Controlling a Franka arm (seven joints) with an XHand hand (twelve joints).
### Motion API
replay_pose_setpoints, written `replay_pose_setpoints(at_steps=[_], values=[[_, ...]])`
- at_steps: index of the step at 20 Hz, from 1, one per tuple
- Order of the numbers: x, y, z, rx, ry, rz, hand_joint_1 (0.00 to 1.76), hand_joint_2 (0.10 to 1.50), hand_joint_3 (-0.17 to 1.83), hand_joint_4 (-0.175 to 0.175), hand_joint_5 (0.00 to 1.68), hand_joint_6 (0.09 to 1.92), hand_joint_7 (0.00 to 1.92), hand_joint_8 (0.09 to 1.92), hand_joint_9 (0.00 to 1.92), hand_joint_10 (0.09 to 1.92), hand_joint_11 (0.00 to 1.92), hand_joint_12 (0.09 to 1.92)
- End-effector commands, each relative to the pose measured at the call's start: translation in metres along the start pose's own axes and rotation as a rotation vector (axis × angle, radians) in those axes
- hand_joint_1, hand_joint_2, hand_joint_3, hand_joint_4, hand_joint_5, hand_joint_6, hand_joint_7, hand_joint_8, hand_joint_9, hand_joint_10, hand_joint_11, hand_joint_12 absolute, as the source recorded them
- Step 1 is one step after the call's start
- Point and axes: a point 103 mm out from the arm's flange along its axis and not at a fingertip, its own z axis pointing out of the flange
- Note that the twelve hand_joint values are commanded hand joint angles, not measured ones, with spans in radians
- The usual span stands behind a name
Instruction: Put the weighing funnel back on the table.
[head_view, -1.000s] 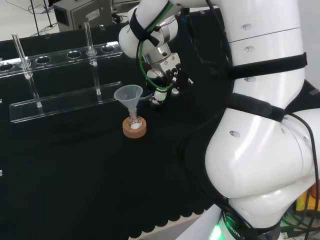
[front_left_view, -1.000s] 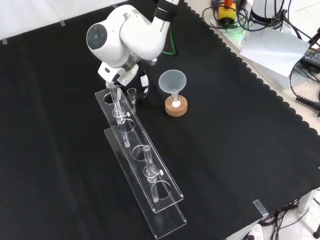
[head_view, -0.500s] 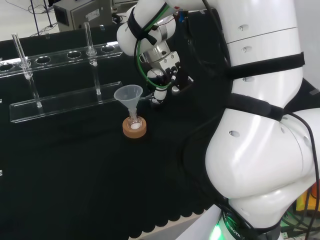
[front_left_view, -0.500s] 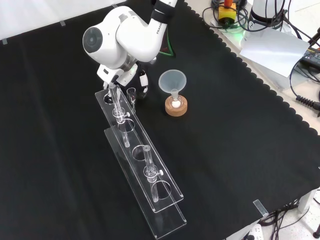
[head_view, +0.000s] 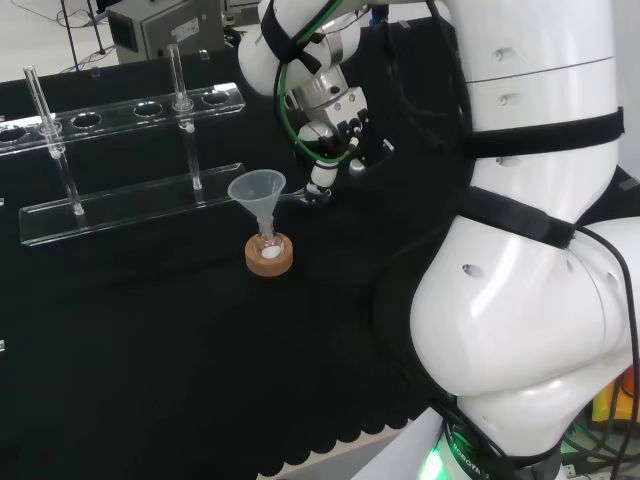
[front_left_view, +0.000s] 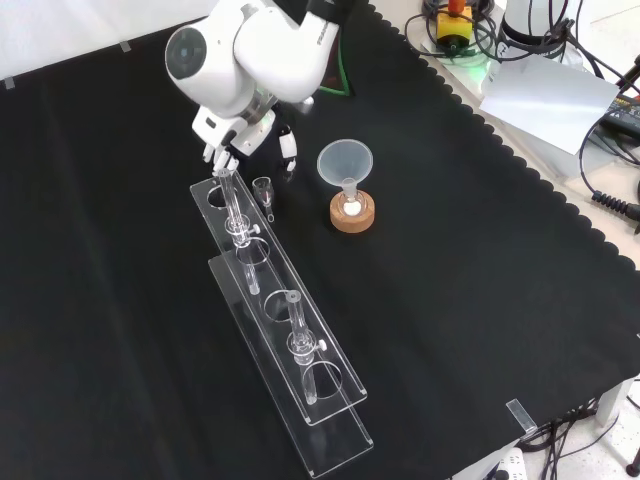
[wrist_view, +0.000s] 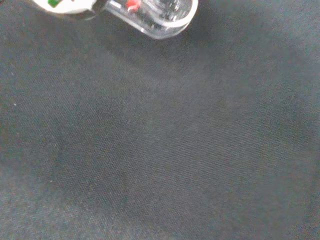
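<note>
Weighing funnel (front_left_view: 263, 189), a small clear scoop-like piece, rests on the black cloth (front_left_view: 450, 300) beside the clear plastic tube rack (front_left_view: 265, 275). The black and white hand (front_left_view: 286, 150) hangs near it, fingers nearly straight, holding nothing. The funnel looks light, brittle and slippery, so it is best taken at its wider body.

We are looking at a laboratory. A bench (front_left_view: 480, 300) draped in black cloth carries a clear plastic test-tube rack (front_left_view: 280, 320) with glass tubes (front_left_view: 231, 200) standing in it, and a funnel (front_left_view: 345, 160) set in a small flask (front_left_view: 350, 203) on a cork ring (front_left_view: 353, 217). A white robot arm (head_view: 520, 250) is mounted at the bench, a grey instrument case (head_view: 165, 25) stands behind it, and cables (front_left_view: 610, 200) trail beside it.
</note>
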Motion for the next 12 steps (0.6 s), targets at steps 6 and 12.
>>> replay_pose_setpoints(at_steps=[6, 12], values=[[-0.016, -0.076, -0.043, -0.102, 0.017, 0.072, 0.74, 0.63, 0.56, -0.039, 0.41, 0.31, 0.29, 0.69, 0.63, 0.61, 0.40, 1.31], [-0.016, -0.111, -0.062, -0.140, 0.009, 0.099, 0.73, 0.64, 0.55, -0.040, 0.42, 0.29, 0.34, 0.69, 0.64, 0.61, 0.40, 1.31]])
